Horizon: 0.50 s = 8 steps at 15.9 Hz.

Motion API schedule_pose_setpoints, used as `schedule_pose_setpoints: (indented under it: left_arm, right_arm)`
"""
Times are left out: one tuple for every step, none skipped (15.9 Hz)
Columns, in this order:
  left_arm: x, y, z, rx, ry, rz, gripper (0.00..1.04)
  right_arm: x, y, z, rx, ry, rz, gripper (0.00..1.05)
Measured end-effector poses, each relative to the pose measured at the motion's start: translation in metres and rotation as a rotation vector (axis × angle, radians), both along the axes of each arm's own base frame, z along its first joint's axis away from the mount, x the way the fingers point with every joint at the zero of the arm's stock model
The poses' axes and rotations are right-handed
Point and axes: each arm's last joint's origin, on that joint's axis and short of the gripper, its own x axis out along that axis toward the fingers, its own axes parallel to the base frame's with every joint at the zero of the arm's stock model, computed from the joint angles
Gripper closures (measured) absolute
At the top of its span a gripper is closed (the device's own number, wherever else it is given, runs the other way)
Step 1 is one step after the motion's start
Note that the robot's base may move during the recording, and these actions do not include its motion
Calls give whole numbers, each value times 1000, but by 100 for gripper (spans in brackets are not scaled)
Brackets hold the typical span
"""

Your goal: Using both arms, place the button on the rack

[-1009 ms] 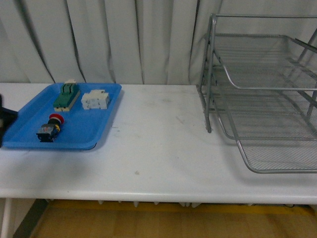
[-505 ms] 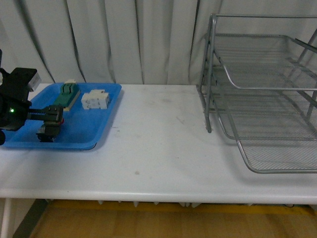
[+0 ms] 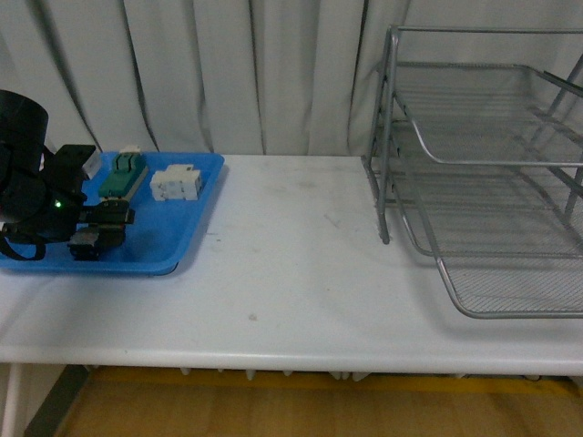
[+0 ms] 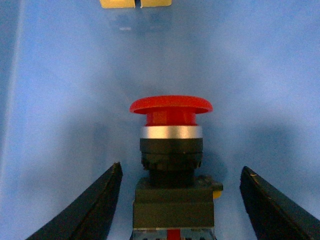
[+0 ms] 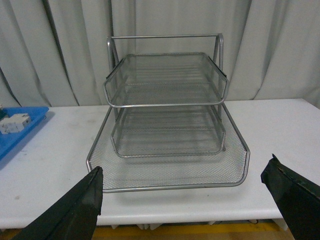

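On the white surface [image 3: 291, 273], at the near end of the blue tray [image 3: 173, 246], the left arm [image 3: 36, 196] has come a long way in a second. It was only a dark sliver at the edge then, and the button [image 4: 171, 150] lay in plain sight. Half a second ago the arm was hanging over the tray, and now it has dropped lower and sits right over the button, hiding most of it from the front. The button itself has not budged. It lies on the tray floor where it was, red cap pointing away from the wrist. Seen from that wrist, the left fingers [image 4: 95, 210] are spread wide on either side of its black body, clear of it on both flanks, so nothing is gripped yet. I'd say the reach is done and closing is what's left before any lift. Further up the tray, the green block [image 3: 121, 177] and the white part [image 3: 175, 182] sit undisturbed. Well across the surface stands the rack [image 3: 483, 182], its shelves bare and unchanged. The right fingers [image 5: 75, 215] are held open and empty, facing the rack's front, seemingly waiting for a handover. Behind everything hangs the pale curtain [image 3: 228, 73].
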Motion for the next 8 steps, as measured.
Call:
schedule_pose_setpoints:
  left_arm:
    - [2,1,-2,-9,0,9,40]
    - [1,1,-3,-15,13,11,49]
    - [1,1,-3,-18,12,12,60]
    - [0,-1,-3,-27,9,19,67]
    - [-5,-2,-2,-29,6,22,68]
    - [-14,-6,3,-40,2,22,68]
    - [-24,-10,13,-52,-18,18,68]
    - [-36,-16,33,-53,-67,5,68]
  right_arm:
    - [0,0,0,0,0,0,6]
    - [0,0,0,0,0,0,6]
    - [0,0,0,0,0,0,6]
    - [0,0,0,0,0,0,6]
    - [0,0,0,0,0,0,6]
    - [0,0,0,0,0,0,6]
    - [0,0,0,0,0,0,6]
    - [0,0,0,0,0,0,6]
